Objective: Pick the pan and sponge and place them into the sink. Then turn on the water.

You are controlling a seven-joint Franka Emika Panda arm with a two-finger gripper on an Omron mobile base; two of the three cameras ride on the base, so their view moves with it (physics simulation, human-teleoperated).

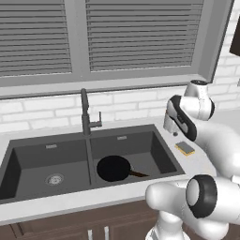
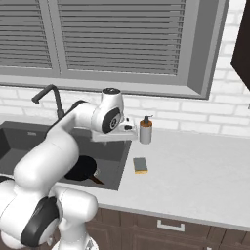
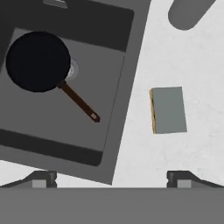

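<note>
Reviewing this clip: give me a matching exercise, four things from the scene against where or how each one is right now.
Things:
1. pan
2. sponge
3. tool
4. soap dispenser

States:
A. open, holding nothing
B. lying in the right basin of the sink
C. upright by the wall
D. flat on the counter beside the sink

Pairs: 1-B, 2-D, 3-A, 4-C

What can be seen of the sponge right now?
The small yellow rectangular sponge with a grey-green top face lies flat on the pale speckled counter, scouring side up, its yellow body showing as a thin band along one edge. It sits to the right of the dark grey double-basin sink, apart from its rim, nearer the robot than the soap dispenser. Nothing touches it but the counter.
</note>
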